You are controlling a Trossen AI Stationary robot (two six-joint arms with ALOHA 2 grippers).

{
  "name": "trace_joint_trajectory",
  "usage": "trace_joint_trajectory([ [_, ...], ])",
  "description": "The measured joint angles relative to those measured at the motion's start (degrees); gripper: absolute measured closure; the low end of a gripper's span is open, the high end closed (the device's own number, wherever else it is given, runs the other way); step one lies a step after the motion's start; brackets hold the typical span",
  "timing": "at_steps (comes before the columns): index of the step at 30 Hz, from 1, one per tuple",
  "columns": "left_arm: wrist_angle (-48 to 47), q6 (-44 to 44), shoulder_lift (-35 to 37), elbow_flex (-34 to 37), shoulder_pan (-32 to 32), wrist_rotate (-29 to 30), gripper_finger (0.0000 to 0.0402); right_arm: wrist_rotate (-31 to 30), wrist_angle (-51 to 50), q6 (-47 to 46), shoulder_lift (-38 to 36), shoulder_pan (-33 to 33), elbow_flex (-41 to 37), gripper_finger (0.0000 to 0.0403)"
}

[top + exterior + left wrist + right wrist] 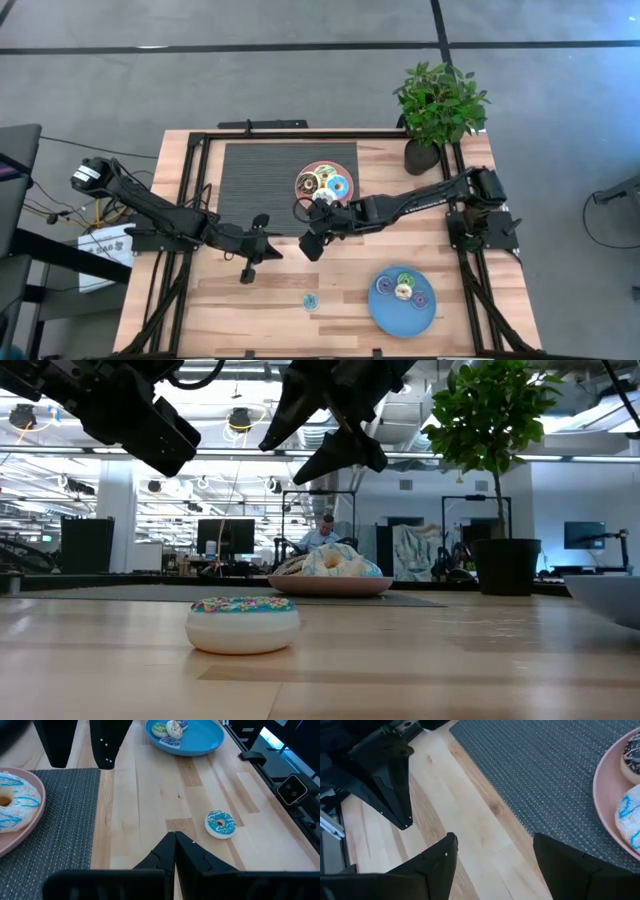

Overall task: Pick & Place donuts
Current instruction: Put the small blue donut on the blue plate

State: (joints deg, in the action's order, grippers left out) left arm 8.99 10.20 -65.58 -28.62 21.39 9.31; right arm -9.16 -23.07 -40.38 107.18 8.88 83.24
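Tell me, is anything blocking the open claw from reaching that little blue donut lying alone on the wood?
Nothing visible does. The right gripper hangs open above bare wood, and the lone blue donut sits apart on the table. The left gripper waits beside it, off that path.

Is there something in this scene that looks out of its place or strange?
One small blue-iced donut lies alone on the bare wood, while the others sit on the pink plate or the blue plate. It rests flat and looks undamaged. Nothing appears spilled or broken. The left gripper is shut, the right gripper open, both empty.
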Motion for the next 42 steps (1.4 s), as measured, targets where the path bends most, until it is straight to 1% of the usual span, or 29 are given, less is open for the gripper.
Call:
trace_joint_trajectory([
  [3, 0.0, 0.08, 0.0, 0.0, 0.0, -0.28, 0.0401, 3.25, 0.05, 2.2, 0.0, -0.1, 0.0, 0.0154],
  [5, 0.0, 0.1, 0.0, 0.0, 0.0, -0.29, 0.0401, 4.06, -0.05, 4.47, 0.0, 0.81, 0.0, 0.0154],
  [9, -0.04, 0.63, 0.0, 0.0, 0.0, -2.24, 0.0401, 0.95, -4.13, 6.14, 0.01, 4.97, 0.04, 0.0154],
  [12, -0.59, 0.76, 0.02, 0.0, 0.04, -3.9, 0.0401, -1.96, -7.7, 4.95, 0.04, 8.65, 0.04, 0.0154],
  [15, -1.36, -1.2, 0.09, 0.0, 0.04, -3.87, 0.0401, -3.84, -9.96, 3.48, 0.04, 12.4, 0.04, 0.0154],
  [18, -2.31, -3.22, 1.95, 0.0, -0.11, -1.78, 0.0401, -4.74, -11.32, 0.81, 0.04, 15.71, 0.04, 0.0154],
  [20, -4.17, -4.39, 3.9, 0.0, -0.55, 0.93, 0.0401, -4.73, -11.84, -0.49, 0.04, 17.47, 0.04, 0.0154],
  [23, -5.69, -6.65, 7.64, -0.02, -1.51, 4.09, 0.0401, -4.86, -11.46, 1.61, 0.24, 19.58, 0.04, 0.0154],
  [25, -7.5, -7.87, 9.96, -0.04, -2.24, 4.23, 0.0401, -4.69, -10.57, 4.67, 2.59, 20.47, 1.01, 0.0154],
  [27, -8.9, -8.23, 11.91, -0.04, -2.96, 3.54, 0.0401, -4.09, -12.99, 8.25, 5.88, 21.56, 2.66, 0.0154],
  [29, -11.03, -7.93, 13.36, -0.04, -3.47, 2.79, 0.0401, -2.36, -12.52, 11.75, 10.37, 22.35, 6.64, 0.0154],
  [32, -14.73, -5.75, 14.61, -0.07, -3.5, 1.65, 0.0401, -1.73, -16.11, 15.49, 16.46, 22.83, 13.15, 0.0153],
  [34, -18.49, -3.96, 15.45, 0.01, -3.16, 1.4, 0.0401, -2.36, -17.22, 15.09, 19.7, 22.43, 16.8, 0.0153],
  [36, -19.99, -2.73, 15.38, 0.0, -2.72, 1.07, 0.0401, -2.67, -18.47, 13.93, 21.32, 21.84, 19.22, 0.0153],
  [38, -21.99, -2.38, 15.47, 0.0, -2.36, 1.04, 0.0401, -3.02, -18.69, 13.42, 21.9, 21.11, 19.89, 0.0153],
  [42, -22.08, -2.19, 15.37, 0.0, -1.59, 0.81, 0.0401, -2.12, -18.1, 13.42, 22.49, 20.7, 19.76, 0.0153],
])
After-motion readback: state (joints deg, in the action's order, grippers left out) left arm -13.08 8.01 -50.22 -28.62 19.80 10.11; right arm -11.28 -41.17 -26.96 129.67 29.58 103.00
